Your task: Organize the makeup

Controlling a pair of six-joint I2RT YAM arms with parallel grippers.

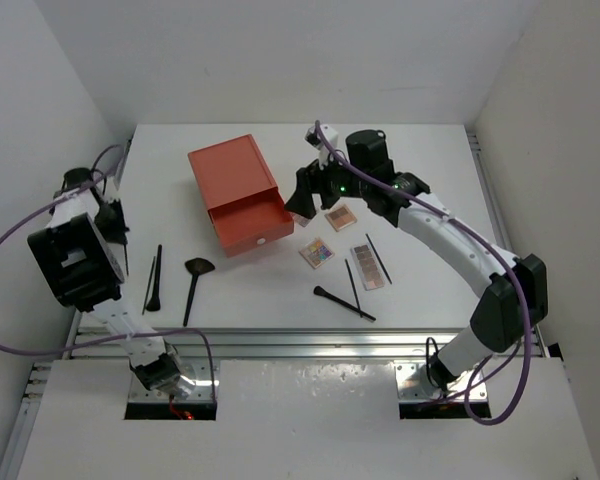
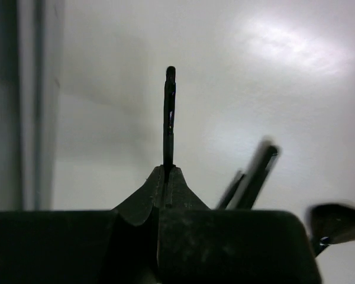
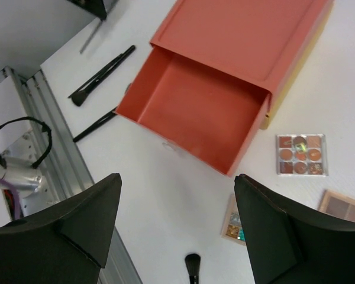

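Across the white surface (image 1: 280, 150), the largest thing is the orange drawer box (image 1: 230, 180). It sits left of centre toward the far edge, with its drawer open toward the near edge.

The right hand (image 1: 315, 200) hovers just beside the drawer's right corner, its fingers spread wide and gripping nothing. The nine-pan palette (image 1: 340, 218) lies right beside this hand. The colourful palette (image 1: 317, 252) lies a little closer to the near edge. The long palette (image 1: 367, 265) lies to its right.

The left hand (image 1: 113, 222) is by the left edge, well apart from the palettes. Between it and the box lie two black brushes (image 1: 155, 278) and a fan brush (image 1: 193, 285).

Another brush (image 1: 343, 303) and two thin pencils (image 1: 378, 258) lie near the long palette.

The left wrist view shows that the left hand (image 2: 165, 171) is clamped on a thin black stick (image 2: 169, 112) that points straight out from the fingertips. Whether it is a brush or a pencil cannot be told.

The right wrist view looks into the drawer between the open fingers (image 3: 284, 231) and shows the separate pans of the nine-pan palette (image 3: 301, 155), which are a blur from above. The pencils appear only in the top view.
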